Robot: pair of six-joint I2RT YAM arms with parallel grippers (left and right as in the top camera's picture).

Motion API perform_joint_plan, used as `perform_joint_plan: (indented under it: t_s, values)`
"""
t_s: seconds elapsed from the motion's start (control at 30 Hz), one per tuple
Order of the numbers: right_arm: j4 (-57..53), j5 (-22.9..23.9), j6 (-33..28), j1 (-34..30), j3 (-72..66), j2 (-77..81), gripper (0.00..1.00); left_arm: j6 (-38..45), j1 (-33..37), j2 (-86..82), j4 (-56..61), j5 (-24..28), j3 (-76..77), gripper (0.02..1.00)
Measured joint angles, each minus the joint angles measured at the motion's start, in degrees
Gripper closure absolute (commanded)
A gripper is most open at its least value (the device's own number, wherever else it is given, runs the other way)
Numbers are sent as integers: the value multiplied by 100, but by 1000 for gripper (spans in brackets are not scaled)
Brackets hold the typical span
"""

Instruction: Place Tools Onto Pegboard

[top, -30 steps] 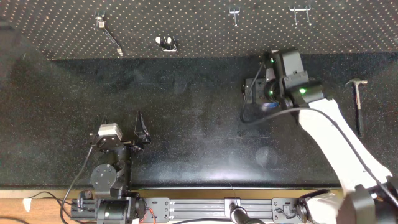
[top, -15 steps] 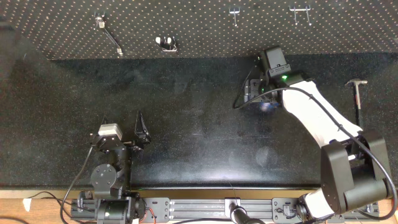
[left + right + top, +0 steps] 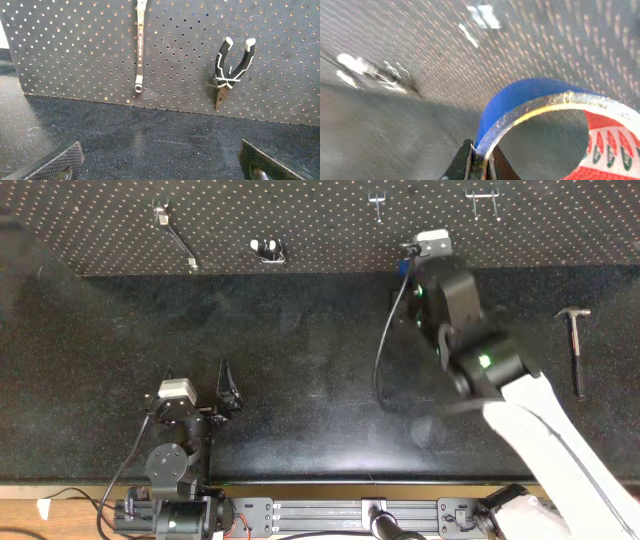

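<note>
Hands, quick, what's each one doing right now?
Left hand: open, holding nothing.
Right hand: closed on the rim of a blue tape roll.

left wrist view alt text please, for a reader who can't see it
A wrench and pliers hang on a perforated pegboard behind a dark worktop. The left arm's two fingers sit wide apart in the foreground, holding nothing.

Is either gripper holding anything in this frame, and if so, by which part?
The right gripper pinches a roll of blue tape by its wall, with a finger on either side. The left gripper is open, holding nothing.
</note>
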Motion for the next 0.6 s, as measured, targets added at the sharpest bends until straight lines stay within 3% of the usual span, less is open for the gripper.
perform_joint_plan:
  t_s: [0.17, 0.33, 0.6]
  values:
    - [1434, 970, -407, 787, -7, 264, 925, 0, 0, 0, -2, 2, 0, 23]
    - [2608, 1193, -1241, 857, -17, 1021, 925, 0, 0, 0, 0, 0, 0, 23]
    - [3600, 1624, -1537, 857, -17, 1934, 925, 0, 0, 0, 0, 2, 0, 23]
